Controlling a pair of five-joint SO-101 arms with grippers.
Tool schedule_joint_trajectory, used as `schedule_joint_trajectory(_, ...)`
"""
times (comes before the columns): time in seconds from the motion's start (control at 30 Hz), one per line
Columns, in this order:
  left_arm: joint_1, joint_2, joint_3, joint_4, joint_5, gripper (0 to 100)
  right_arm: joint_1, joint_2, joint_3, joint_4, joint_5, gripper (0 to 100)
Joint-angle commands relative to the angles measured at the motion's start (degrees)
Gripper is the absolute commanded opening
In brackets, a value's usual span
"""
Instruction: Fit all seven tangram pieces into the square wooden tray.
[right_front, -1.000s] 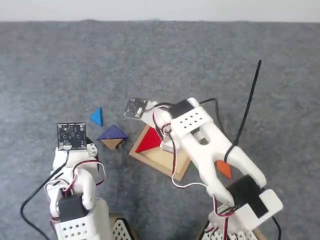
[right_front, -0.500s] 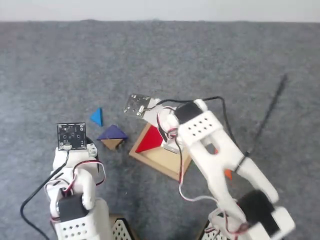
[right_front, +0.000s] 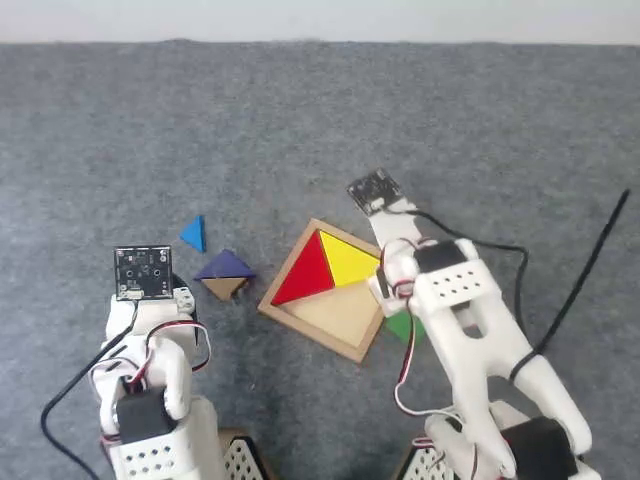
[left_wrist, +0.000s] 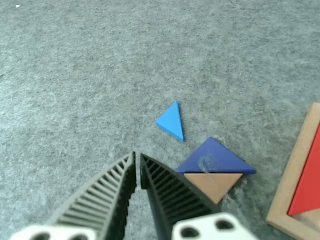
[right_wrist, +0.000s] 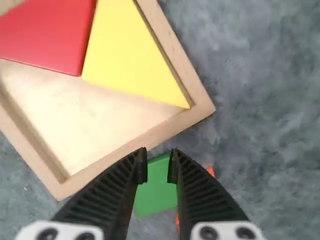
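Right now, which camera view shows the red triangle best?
The high view: the whole red triangle shows, lying in the tray against the yellow triangle. The right wrist view crops it at the frame edge; the left wrist view catches a sliver inside the tray's rim.

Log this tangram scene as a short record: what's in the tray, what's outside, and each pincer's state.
in tray: red triangle and yellow triangle, edge to edge in the wooden tray; remaining floor bare
outside, left arm's side: light blue triangle alone; dark blue triangle touching tan triangle
outside, right arm's side: green piece beside the tray's rim, orange piece peeking beside it
left pincer: shut, empty, short of the blue triangles
right pincer: slightly open, above the green piece
still to place: five pieces
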Motion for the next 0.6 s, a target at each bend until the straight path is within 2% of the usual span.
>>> schedule_joint_trajectory(0.0, -0.2, -1.1, -0.6, -0.1, -0.7, 1, 0.7, -2.1, 2.7, -5.7, -2.9, 0.6)
schedule_joint_trajectory(0.27, -0.4, -1.1, -0.5, 0.2, -0.7, 1, -5.1, -1.9, 4.2, -12.3, -4.6, 0.6)
schedule_joint_trajectory(0.57, -0.4, -1.1, 0.0, 0.1, -0.7, 1, -5.4, -1.9, 10.3, -20.7, -4.7, 0.7)
